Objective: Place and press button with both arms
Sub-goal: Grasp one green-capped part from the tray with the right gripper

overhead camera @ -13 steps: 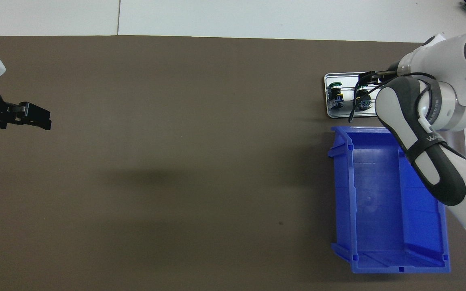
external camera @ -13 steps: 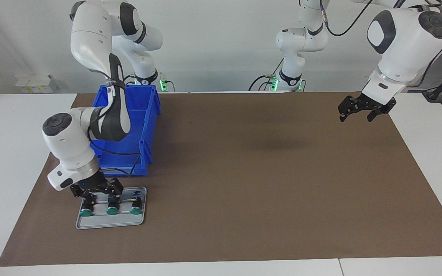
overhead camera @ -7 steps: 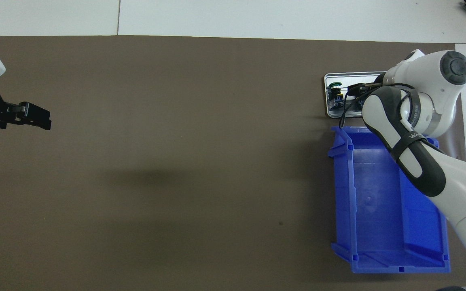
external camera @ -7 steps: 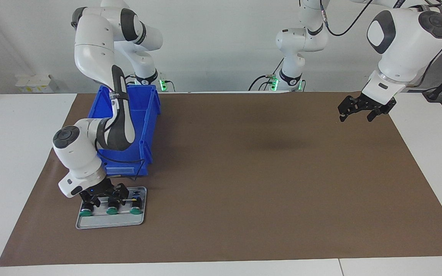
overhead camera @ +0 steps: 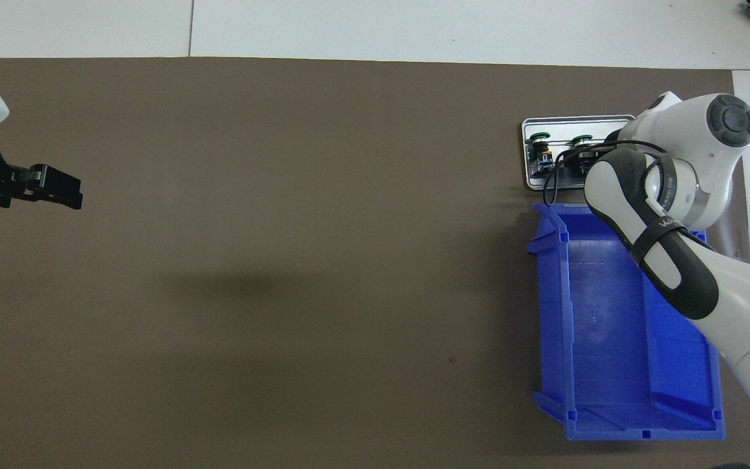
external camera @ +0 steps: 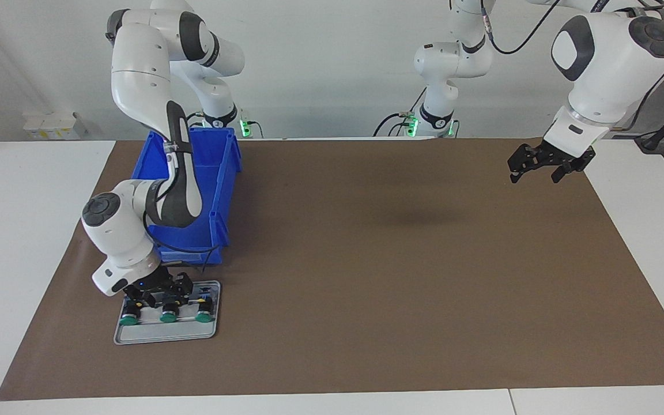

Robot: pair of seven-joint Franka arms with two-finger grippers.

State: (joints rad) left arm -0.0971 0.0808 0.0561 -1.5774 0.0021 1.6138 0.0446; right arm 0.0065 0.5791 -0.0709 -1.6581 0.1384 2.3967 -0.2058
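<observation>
Right pincer down on the row of buttons in the tray; left pincer waits, up in the air.

The right pincer [external camera: 156, 295] sits low over the small grey metal tray [external camera: 165, 335], straddling the blue-yellow rear ends of the green-capped black push-buttons [external camera: 169, 316]; it stands wide open, but I cannot tell whether it grips one. Each button lies with its long axis pointing away from the robots, cap outermost. The deep blue plastic bin [external camera: 193, 196] stands just beside the tray, nearer to the robots, crowding the wrist. The left pincer [external camera: 542, 167] hangs wide over the brown mat [external camera: 395, 276] on the bench, well apart; open room lies between.
</observation>
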